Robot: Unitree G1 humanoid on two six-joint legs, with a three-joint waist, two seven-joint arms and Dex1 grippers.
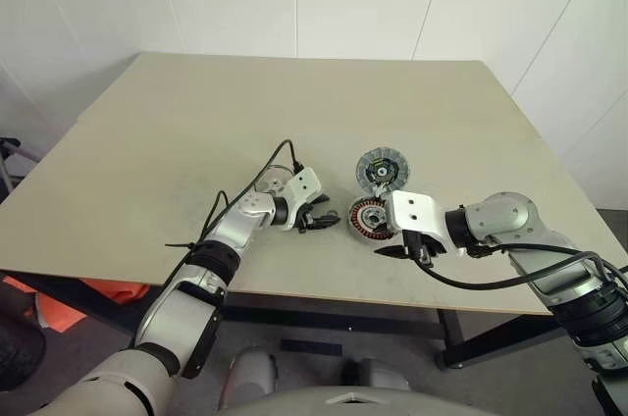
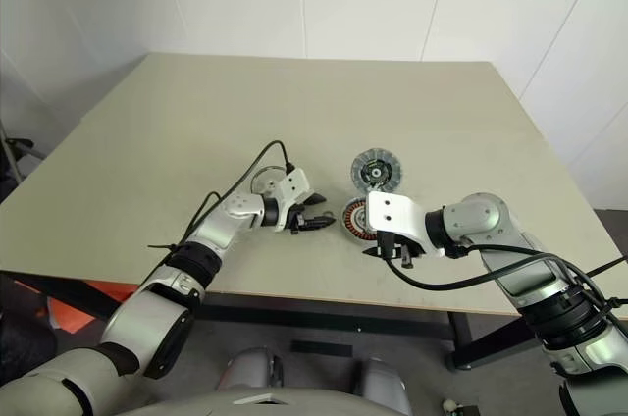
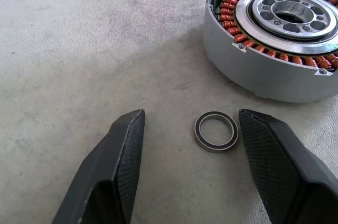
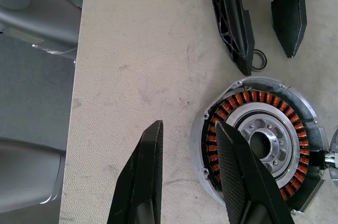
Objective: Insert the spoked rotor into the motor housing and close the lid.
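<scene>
I see squat round housing with copper windings point(image 4: 261, 142) empty; rotor not inserted. Grey ribbed lid point(image 1: 381, 171) off, at its 12 o'clock. Left gripper point(image 3: 190, 147) parted around small loose black ring point(image 3: 216, 131), not clamped. Right gripper point(image 4: 187, 174) apart, empty.

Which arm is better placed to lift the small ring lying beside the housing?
Left. The left gripper has its open fingers on either side of the ring on the table. The right gripper is over the housing rim.
</scene>
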